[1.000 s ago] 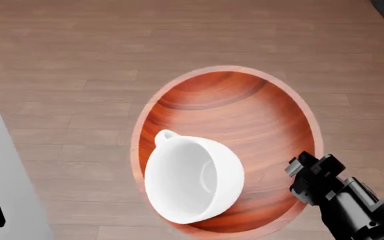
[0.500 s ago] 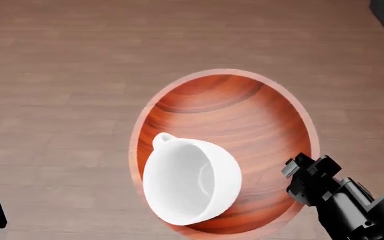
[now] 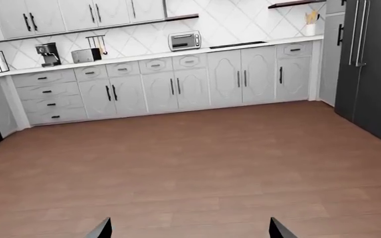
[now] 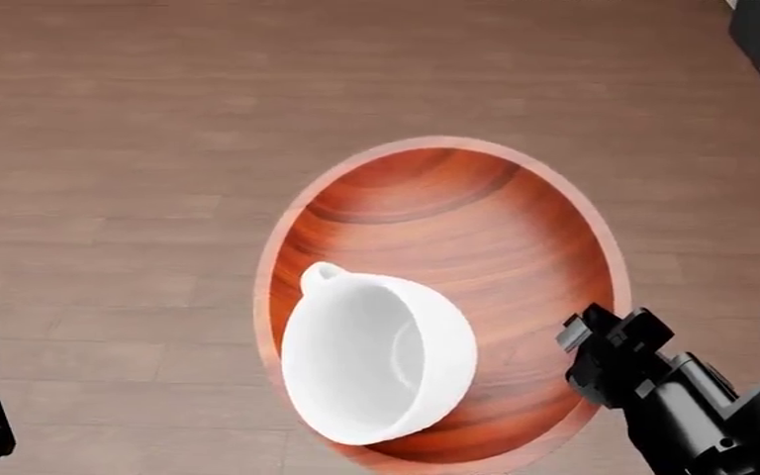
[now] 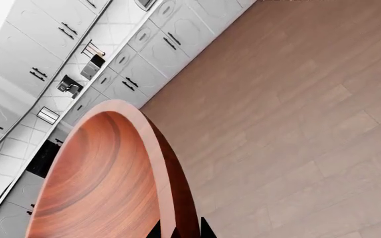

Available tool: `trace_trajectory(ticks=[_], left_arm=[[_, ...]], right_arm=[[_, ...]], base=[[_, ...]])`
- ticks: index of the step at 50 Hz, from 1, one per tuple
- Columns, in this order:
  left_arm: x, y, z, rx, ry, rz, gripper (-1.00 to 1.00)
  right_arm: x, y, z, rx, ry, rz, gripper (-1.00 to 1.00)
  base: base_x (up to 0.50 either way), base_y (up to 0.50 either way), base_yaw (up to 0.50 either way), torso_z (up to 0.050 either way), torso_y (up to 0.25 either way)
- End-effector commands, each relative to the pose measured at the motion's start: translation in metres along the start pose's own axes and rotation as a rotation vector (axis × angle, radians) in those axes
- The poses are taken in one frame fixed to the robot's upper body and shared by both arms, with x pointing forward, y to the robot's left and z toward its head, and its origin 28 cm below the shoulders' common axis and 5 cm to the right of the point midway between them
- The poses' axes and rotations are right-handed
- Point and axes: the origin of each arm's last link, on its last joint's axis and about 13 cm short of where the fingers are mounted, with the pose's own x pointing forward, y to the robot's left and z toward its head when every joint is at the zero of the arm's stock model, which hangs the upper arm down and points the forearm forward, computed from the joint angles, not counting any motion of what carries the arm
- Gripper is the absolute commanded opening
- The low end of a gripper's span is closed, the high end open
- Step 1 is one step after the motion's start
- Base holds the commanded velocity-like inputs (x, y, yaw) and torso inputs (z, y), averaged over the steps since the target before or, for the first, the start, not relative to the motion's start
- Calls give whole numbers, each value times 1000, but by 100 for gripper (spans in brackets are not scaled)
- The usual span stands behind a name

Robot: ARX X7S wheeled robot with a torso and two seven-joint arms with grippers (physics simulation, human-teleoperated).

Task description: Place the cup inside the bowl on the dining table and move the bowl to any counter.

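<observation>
White cup (image 4: 377,358) lying inside wooden bowl (image 4: 486,237); right gripper (image 4: 601,358) clamped on bowl rim; left gripper (image 3: 187,229) spread wide, empty.

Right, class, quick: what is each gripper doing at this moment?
Left gripper: fingers apart, open, holding nothing.
Right gripper: shut on the bowl rim, the cup inside.

This is a kitchen in a home. Grey cabinets (image 3: 177,89) with black handles stand in a long row under a white counter (image 3: 144,56), and on it sit a toaster oven (image 3: 184,40) and a coffee machine (image 3: 47,54). The wall has white tiles (image 3: 237,22), the floor (image 3: 197,163) is brown wood, and a tall dark fridge (image 3: 369,64) stands at one side.
</observation>
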Motion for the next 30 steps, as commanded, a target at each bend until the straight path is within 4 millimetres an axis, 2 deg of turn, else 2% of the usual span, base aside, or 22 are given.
trace_trajectory(ticks=[1, 19, 30], left_arm=[[-1, 0, -1, 0, -18, -8, 100], [2, -3, -1, 0, -14, -8, 100], [6, -7, -3, -10, -9, -7, 100]], right_arm=[[-1, 2, 3, 18, -20, 47, -100], [-2, -2, 2, 13, -36, 50, -100], [-1, -2, 2, -1, -45, 45, -100]], base=[[500, -192, 0, 0, 0], [500, -187, 0, 0, 2], [500, -26, 0, 1, 2]])
